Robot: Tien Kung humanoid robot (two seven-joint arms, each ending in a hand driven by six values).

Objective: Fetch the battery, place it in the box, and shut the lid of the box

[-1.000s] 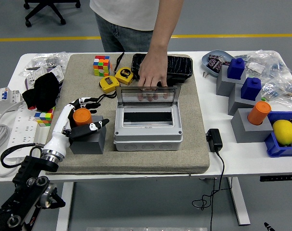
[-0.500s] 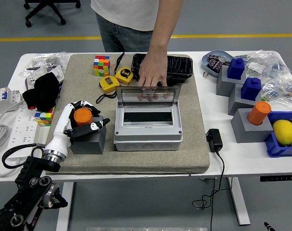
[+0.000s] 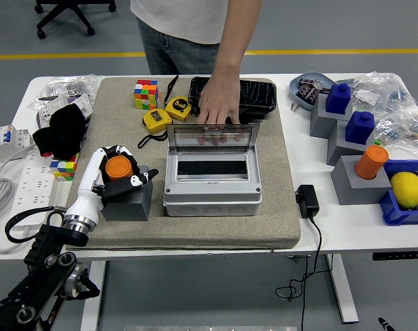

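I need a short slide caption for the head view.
Left hand closes around orange battery; a person's hand holds the box lid open.

The white table is covered at its middle by a grey mat, flanked by a power strip, a black adapter and grey blocks.

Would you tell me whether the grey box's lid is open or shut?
Open: the clear lid stands raised behind the grey box, held by a person's hand.
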